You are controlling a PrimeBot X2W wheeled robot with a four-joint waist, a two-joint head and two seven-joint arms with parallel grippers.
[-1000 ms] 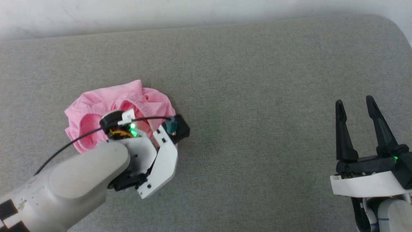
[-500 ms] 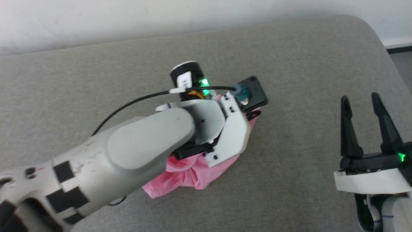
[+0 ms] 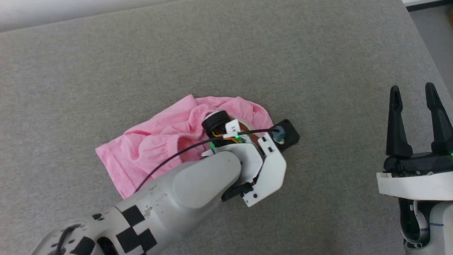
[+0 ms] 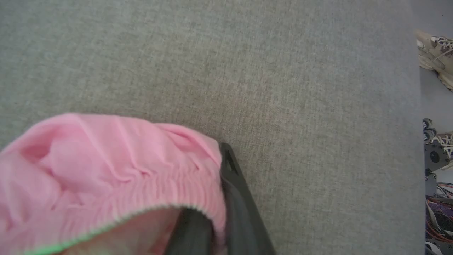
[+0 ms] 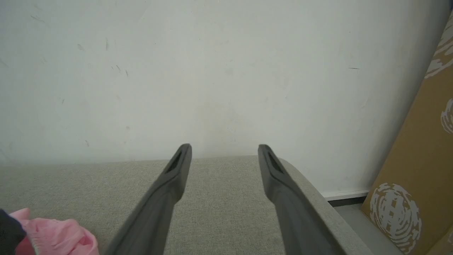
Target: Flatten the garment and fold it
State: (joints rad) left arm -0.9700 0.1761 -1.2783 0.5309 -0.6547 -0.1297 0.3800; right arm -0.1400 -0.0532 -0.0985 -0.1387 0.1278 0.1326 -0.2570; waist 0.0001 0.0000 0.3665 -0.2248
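**Pinched at the waistband**

The left gripper (image 4: 219, 170) pinches the garment (image 3: 152, 148) by its waistband. The pink cloth lies rumpled on the gray pad (image 3: 283, 53), stretching left from there. The right gripper (image 3: 414, 99), spread and empty, is well apart.

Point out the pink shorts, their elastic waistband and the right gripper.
pink shorts (image 3: 122, 161), head view, the smoother left part.
elastic waistband (image 4: 166, 193), left wrist view, gathered ribbing.
right gripper (image 3: 412, 88), head view, midway between fingertips.

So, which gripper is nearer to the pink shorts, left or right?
Left. The left gripper is shut on the pink shorts; the right gripper stands open, well apart to their right.
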